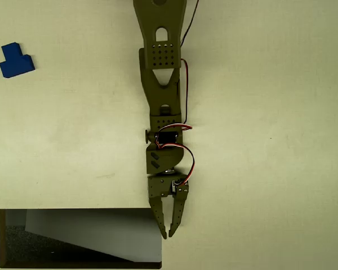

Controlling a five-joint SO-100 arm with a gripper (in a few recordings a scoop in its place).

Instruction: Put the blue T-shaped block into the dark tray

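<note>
In the overhead view, the olive arm (163, 95) reaches down the middle of the pale table (270, 140) from the top edge. Its gripper (168, 233) points toward the bottom of the picture, the fingers nearly together with only a slim gap between the tips, and nothing held. The tips hang over the right end of the dark tray (79, 264), which sits at the bottom left, showing a pale slanted inner wall. The blue T-shaped block (16, 61) lies flat on the table at the upper left, well apart from both arm and tray.
</note>
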